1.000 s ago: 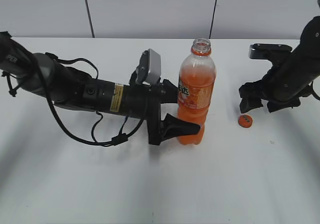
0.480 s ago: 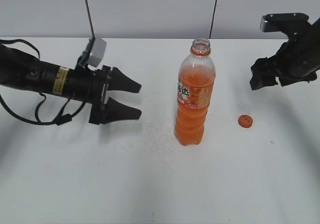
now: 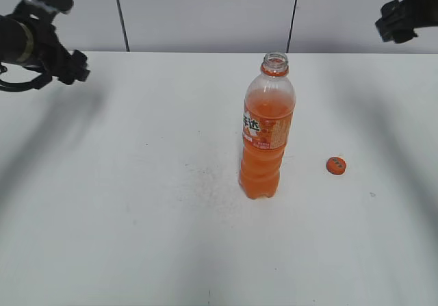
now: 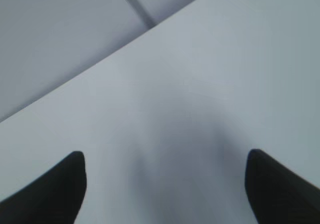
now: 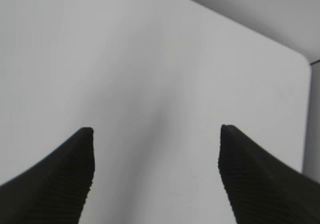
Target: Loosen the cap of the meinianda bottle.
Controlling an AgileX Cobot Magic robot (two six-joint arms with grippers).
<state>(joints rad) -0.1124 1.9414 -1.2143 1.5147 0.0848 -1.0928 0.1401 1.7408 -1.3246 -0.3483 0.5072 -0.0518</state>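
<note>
The meinianda bottle (image 3: 267, 131) stands upright in the middle of the white table, with orange drink inside and its neck open. The orange cap (image 3: 335, 165) lies flat on the table to the bottle's right, apart from it. My left gripper (image 3: 72, 70) is far off at the upper left edge of the exterior view; in the left wrist view (image 4: 164, 161) its jaws are open and empty over bare table. My right gripper (image 3: 393, 27) is at the upper right corner; in the right wrist view (image 5: 156, 134) its jaws are open and empty.
The white table (image 3: 137, 217) carries only the bottle and the cap. A grey panelled wall (image 3: 205, 11) runs along the table's far edge. The table's far corner shows in the right wrist view (image 5: 300, 58).
The left arm has pulled back from beside the bottle to the far upper left. The right arm has risen and drawn back to the upper right corner. Bottle and cap have not moved.
</note>
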